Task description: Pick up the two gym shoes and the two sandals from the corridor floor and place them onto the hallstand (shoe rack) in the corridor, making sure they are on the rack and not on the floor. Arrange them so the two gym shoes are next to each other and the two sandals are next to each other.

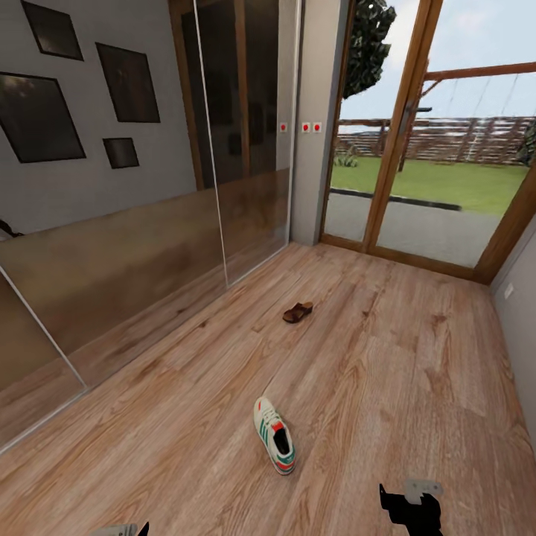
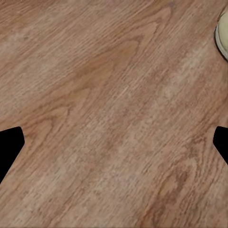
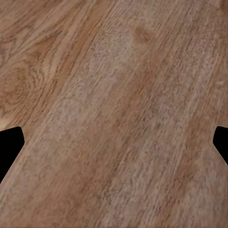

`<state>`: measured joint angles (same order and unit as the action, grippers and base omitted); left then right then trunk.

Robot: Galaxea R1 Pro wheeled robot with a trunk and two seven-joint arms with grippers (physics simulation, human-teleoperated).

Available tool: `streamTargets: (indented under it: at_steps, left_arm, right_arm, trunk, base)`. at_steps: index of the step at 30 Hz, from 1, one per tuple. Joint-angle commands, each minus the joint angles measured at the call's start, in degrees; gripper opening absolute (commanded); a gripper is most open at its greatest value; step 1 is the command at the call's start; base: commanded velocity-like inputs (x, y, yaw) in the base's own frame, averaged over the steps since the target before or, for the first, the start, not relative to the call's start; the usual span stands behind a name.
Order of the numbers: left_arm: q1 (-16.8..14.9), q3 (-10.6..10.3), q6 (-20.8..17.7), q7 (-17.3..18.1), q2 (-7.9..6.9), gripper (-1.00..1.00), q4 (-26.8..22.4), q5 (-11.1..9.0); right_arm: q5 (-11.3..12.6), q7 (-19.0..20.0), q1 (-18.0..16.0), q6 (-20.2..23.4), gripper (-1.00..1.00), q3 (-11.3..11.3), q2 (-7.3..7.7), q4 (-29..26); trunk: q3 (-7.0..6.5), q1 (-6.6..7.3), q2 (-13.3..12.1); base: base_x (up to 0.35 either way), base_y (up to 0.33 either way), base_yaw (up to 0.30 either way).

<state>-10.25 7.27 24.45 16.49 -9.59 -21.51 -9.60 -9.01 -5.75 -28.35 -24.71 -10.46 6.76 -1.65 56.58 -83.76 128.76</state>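
One gym shoe (image 1: 274,435), white with green stripes and a red-orange tongue, lies on the corridor floor (image 1: 387,357) close in front of me. One dark brown sandal (image 1: 298,312) lies farther off, toward the glass door. My left gripper (image 2: 114,147) hangs open above bare planks, with a pale rounded edge, possibly the gym shoe (image 2: 222,33), at the rim of its view. Over bare planks to the right of the shoe, my right gripper (image 3: 114,147) is open too, its dark body (image 1: 412,510) low in the head view. The hallstand is out of view.
Mirrored sliding wardrobe doors (image 1: 149,246) run along the left side. A wood-framed glass door (image 1: 424,149) to a garden closes the corridor's far end. A grey wall (image 1: 521,313) borders the right.
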Motion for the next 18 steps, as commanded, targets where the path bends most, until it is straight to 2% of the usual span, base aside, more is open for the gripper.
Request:
streamTargets:
  at_steps: [1,18]
  left_arm:
    - [0.0,0.2,0.0,0.6,0.01,1.0,0.0,-0.5]
    - [0.0,0.2,0.0,0.6,0.01,1.0,0.0,-0.5]
  right_arm:
    - [-0.6,-0.2,0.0,-0.2,1.0,-0.4,0.0,0.1]
    - [-0.4,-0.3,0.0,-0.2,1.0,-0.4,-0.23,-0.1]
  trunk:
    - [0.05,0.01,0.0]
    - [0.05,0.01,0.0]
  base:
    - [0.023,-0.011,0.001]
    - [0.026,-0.006,0.004]
